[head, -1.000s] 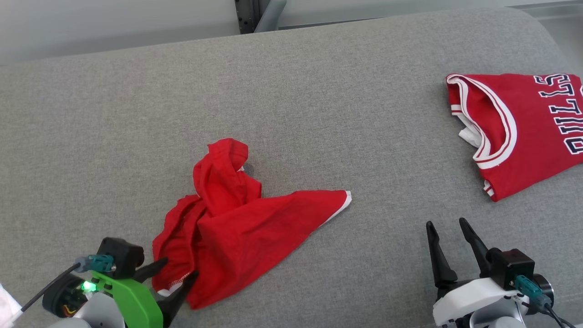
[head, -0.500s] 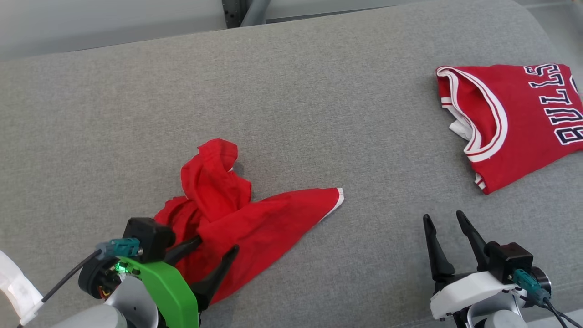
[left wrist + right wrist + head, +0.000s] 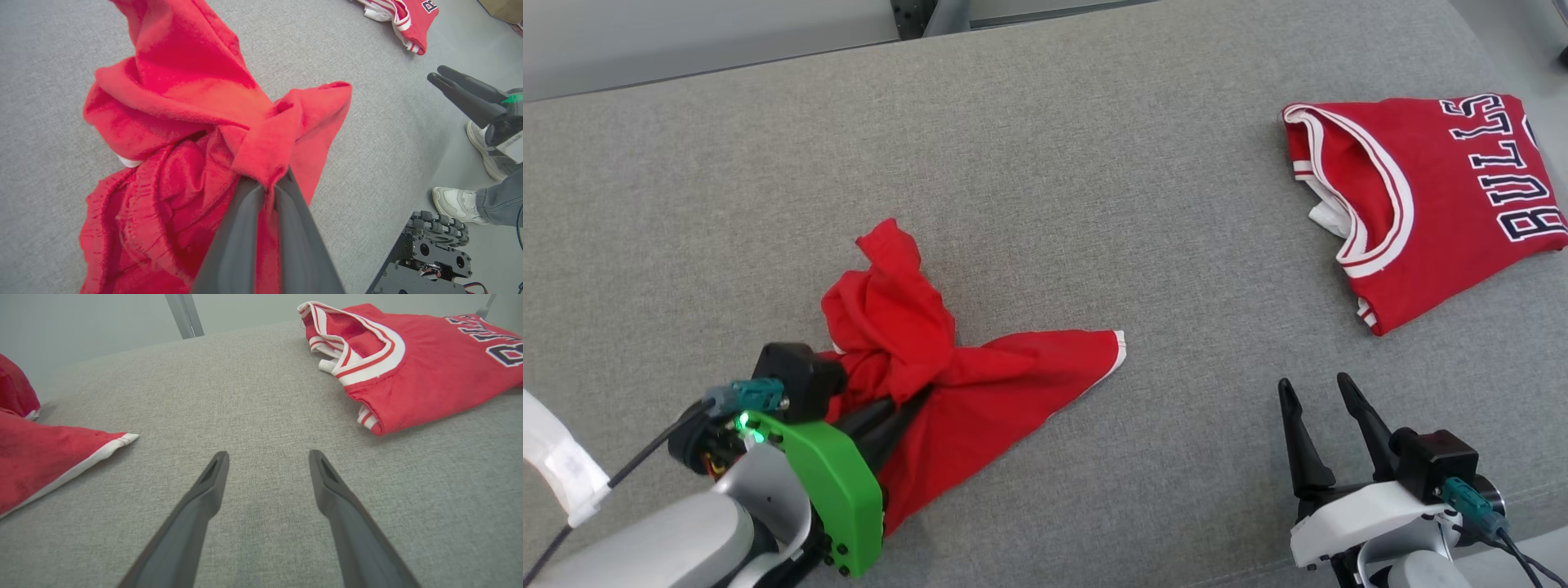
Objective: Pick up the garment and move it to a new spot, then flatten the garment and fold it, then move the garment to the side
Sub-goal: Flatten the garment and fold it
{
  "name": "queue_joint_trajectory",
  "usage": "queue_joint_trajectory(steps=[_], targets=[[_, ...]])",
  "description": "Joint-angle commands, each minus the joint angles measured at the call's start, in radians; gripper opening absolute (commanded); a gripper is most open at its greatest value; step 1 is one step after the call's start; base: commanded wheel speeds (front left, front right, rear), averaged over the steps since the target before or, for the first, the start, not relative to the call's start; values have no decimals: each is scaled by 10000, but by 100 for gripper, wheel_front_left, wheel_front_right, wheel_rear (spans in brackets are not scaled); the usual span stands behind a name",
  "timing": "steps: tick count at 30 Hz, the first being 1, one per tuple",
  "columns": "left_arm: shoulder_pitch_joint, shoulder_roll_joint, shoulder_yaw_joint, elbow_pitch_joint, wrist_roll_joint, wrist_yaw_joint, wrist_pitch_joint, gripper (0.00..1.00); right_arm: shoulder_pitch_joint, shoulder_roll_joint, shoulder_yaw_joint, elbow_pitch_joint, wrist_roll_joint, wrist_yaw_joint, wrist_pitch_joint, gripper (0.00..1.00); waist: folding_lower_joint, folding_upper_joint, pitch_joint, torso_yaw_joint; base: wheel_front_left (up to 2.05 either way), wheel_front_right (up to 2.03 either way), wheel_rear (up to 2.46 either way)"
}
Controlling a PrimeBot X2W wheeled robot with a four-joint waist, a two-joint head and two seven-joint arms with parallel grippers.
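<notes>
Roughly crosswise garment, tip rightward

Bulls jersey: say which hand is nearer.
Right. The right hand sits open just short of the jersey; the left hand is far off, shut on the red garment.

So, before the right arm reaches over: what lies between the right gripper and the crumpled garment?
Nothing: the head view shows bare grey surface between the right gripper and the garment.
</notes>
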Motion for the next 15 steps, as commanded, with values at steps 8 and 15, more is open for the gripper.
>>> queue_joint_trajectory(steps=[8, 15], targets=[[-2605, 112, -482, 1038, 1861, -831, 1823, 0, -232, -31, 40, 35, 202, -17, -28, 100, 0, 111, 430, -92, 0, 0, 0], [-4486, -673, -884, 3514, 3139, -2499, 2372, 0, -618, -33, 224, 98, 355, -17, -27, 100, 0, 111, 1066, -427, 0, 0, 0]])
